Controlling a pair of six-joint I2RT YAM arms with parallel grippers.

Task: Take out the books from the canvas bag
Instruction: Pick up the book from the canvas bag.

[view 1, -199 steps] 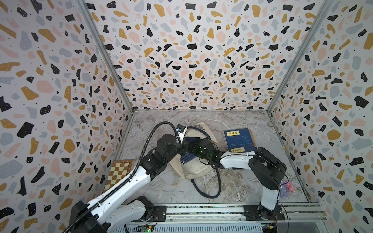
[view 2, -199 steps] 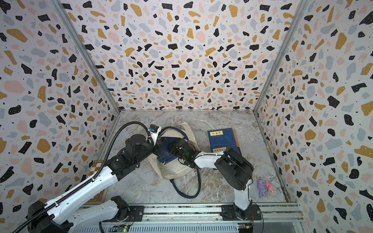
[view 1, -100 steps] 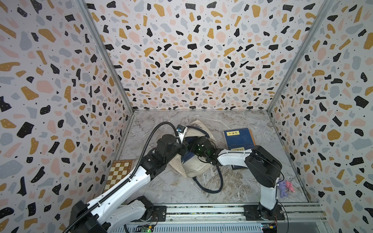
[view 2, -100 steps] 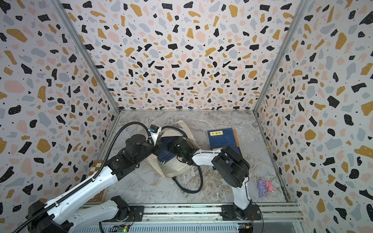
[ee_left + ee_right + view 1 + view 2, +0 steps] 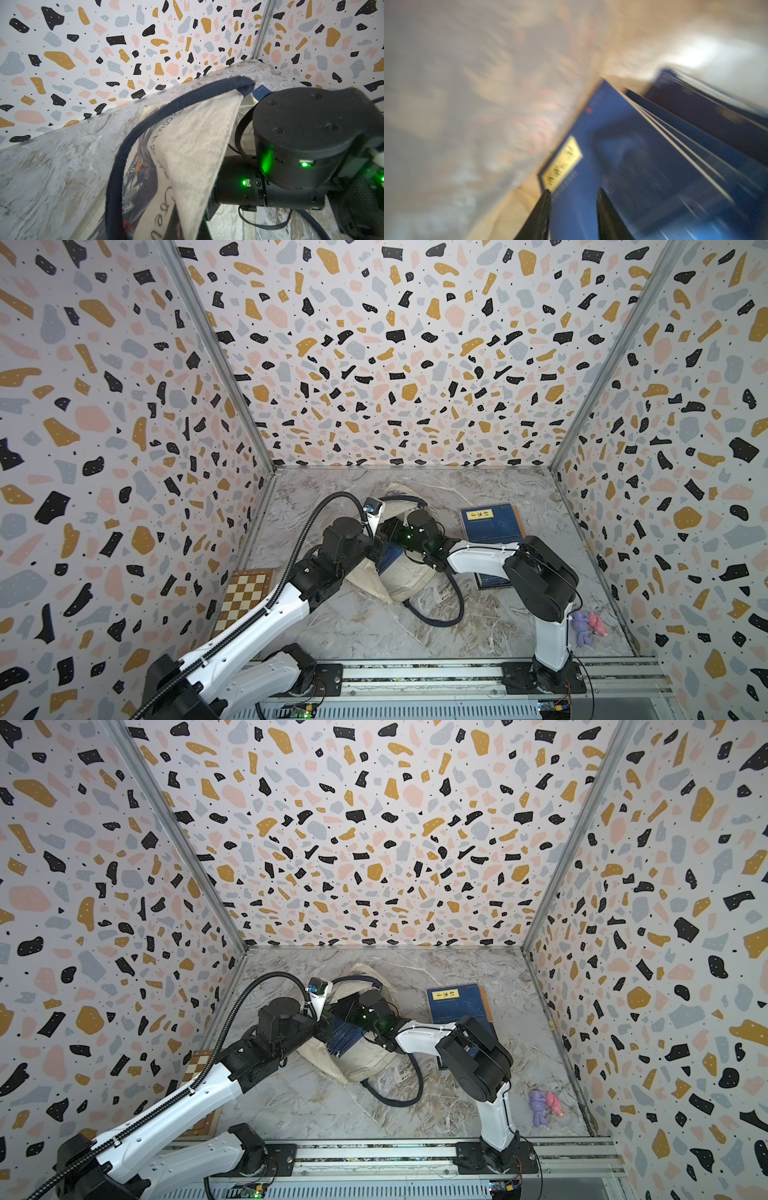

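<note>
Our left gripper clamps the canvas bag, but our right gripper, jaws apart over the books, could catch canvas and slip off.

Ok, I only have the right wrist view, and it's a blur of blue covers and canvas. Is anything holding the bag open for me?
Observer: Yes. The left gripper is shut on the rim of the canvas bag and holds that side up. The left wrist view shows the raised canvas.
Operator: Any books out yet?
Observer: At least one. A book with a yellow label lies flat on the table, on the bag's right.
Operator: Anything near my arm's base?
Observer: A small purple and pink plush toy lies beside the right arm at its base. I can't tell whether they touch.
</note>
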